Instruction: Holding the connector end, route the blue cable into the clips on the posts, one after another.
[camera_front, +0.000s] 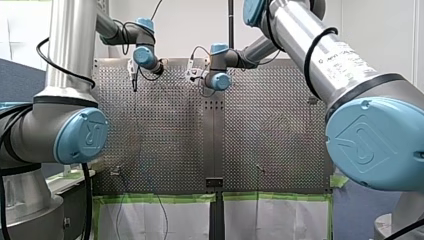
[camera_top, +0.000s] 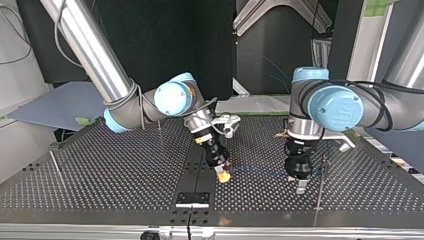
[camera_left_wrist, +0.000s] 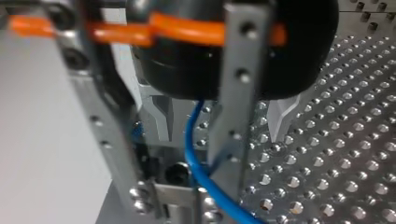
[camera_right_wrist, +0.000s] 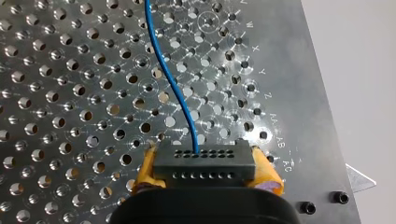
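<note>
Your right tool (camera_right_wrist: 208, 176) clamps the blue cable (camera_right_wrist: 173, 88) by its connector (camera_right_wrist: 201, 158), beside counter (camera_right_wrist: 70, 93) letters AA, AB, AC; for your left tool (camera_top: 299, 187) I cannot tell.

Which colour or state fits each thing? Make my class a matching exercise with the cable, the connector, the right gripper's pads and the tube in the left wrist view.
Things:
1. cable
2. connector
3. pads of my right gripper
4. tube in the left wrist view

Colour or state:
a. yellow
b. clamped between two pads
c. orange
d. blue

Pairs: 1-d, 2-b, 3-a, 4-c.
</note>
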